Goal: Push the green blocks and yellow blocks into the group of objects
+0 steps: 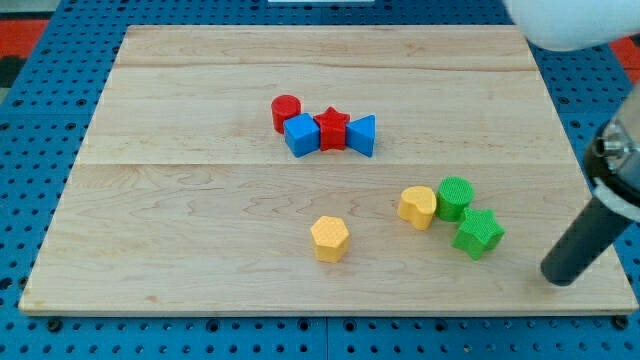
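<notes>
Pale wooden board (200, 200) lies on a blue perforated base (40, 120). Near its middle, a red cylinder (286, 111), a blue cube (301, 135), a red star block (332, 129) and a blue triangular block (363, 134) touch in one row. Toward the view's bottom right, a yellow heart-shaped block (418, 206) touches a green cylinder (455, 197), with a green star block (478, 233) just below. A yellow hexagonal block (330, 238) sits apart, more left. My tip (558, 277) rests right of the green star block, not touching it. The arm carries no claw, only this rod.
</notes>
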